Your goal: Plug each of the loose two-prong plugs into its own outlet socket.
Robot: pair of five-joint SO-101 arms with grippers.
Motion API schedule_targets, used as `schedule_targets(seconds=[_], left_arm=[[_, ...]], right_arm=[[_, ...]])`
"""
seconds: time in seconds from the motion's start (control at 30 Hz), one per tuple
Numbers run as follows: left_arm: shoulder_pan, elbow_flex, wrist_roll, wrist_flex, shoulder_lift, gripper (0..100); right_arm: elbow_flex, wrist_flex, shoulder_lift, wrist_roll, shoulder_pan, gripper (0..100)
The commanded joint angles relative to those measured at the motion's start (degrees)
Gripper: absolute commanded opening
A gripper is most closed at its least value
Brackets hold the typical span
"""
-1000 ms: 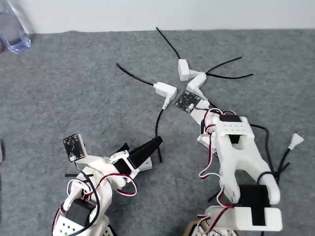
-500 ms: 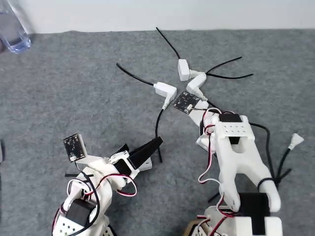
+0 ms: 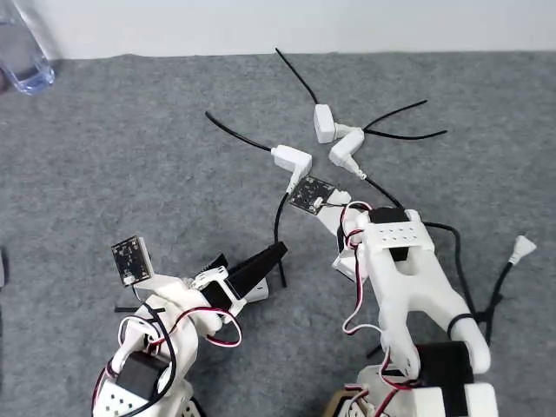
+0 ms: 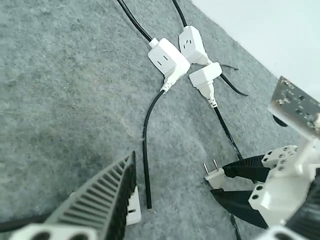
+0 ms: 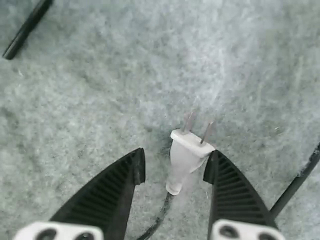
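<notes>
A white two-prong plug (image 5: 186,149) lies on the grey carpet between the fingers of my open right gripper (image 5: 175,164), prongs pointing away; neither finger touches it. From the left wrist view the same plug (image 4: 214,175) sits at the tips of the right gripper (image 4: 218,181). Three white outlet sockets (image 3: 293,158), (image 3: 324,122), (image 3: 346,147) cluster at the table's middle back. My left gripper (image 3: 271,257) hovers at front left, open and empty. Another plug (image 3: 521,249) lies at the right edge.
Black cords (image 3: 279,228) run out from the sockets across the carpet, one ending near my left gripper. A clear bottle (image 3: 21,54) stands in the far left corner. The right arm (image 3: 404,269) covers the carpet at front right.
The right arm has swung left and slightly back toward the front, carrying its wrist board away from the sockets. The left arm has kept still.
</notes>
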Motion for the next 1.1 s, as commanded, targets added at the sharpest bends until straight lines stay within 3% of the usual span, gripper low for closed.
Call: schedule_targets(seconds=[0.0,0.37,0.7,1.07], left_arm=[[-0.1,-0.5,-0.4,0.3,-0.4,48],[-0.1,-0.5,-0.4,0.3,-0.4,48],[-0.1,-0.5,-0.4,0.3,-0.4,48],[-0.1,-0.5,-0.4,0.4,-0.4,48]], right_arm=[[-0.1,-2.0,-2.3,-0.5,1.5,18.3],[-0.5,-7.9,6.3,0.0,1.9,18.3],[-2.7,-6.1,8.0,1.9,2.3,18.0],[-2.7,-5.8,8.0,5.7,2.3,1.9]])
